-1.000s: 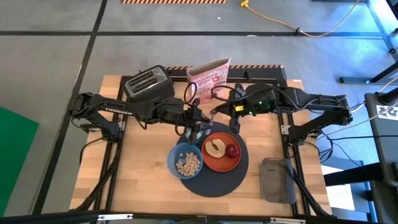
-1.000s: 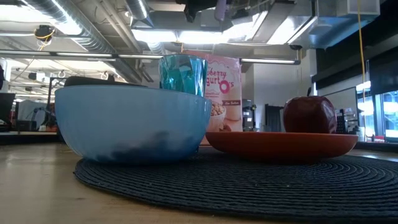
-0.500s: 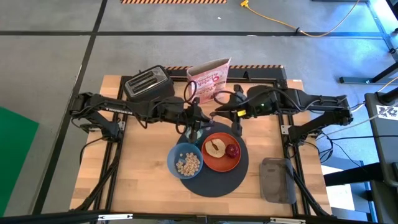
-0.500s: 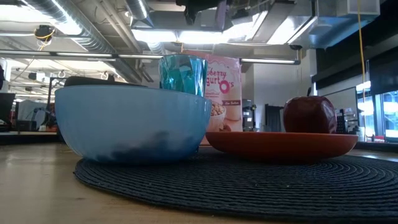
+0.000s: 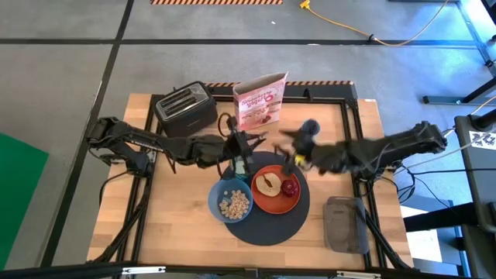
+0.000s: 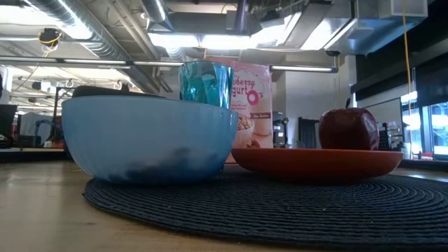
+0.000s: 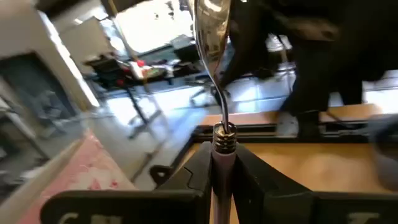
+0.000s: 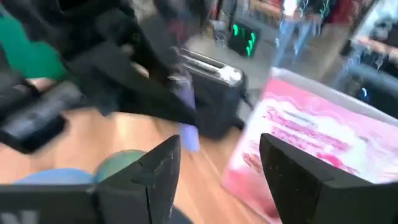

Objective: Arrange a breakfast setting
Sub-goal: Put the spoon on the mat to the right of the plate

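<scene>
Left gripper (image 7: 222, 165) clamped on spoon (image 7: 212, 68) handle, above the pale-green glass (image 5: 242, 165) behind the blue bowl (image 5: 231, 201). Right gripper (image 8: 217, 165) fingers apart, empty, behind orange plate (image 5: 276, 191) on dark-grey mat (image 5: 291, 220).

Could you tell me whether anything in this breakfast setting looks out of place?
Only the spoon: it is not on the mat but clamped in the left gripper, above the glass. Bowl, plate and apple sit neatly.

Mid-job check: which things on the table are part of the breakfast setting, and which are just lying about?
Part of it: mat, blue bowl, orange plate, apple, toast slice, glass, spoon in left gripper.
Lying about: toaster, cereal box, grey plastic bin.
</scene>
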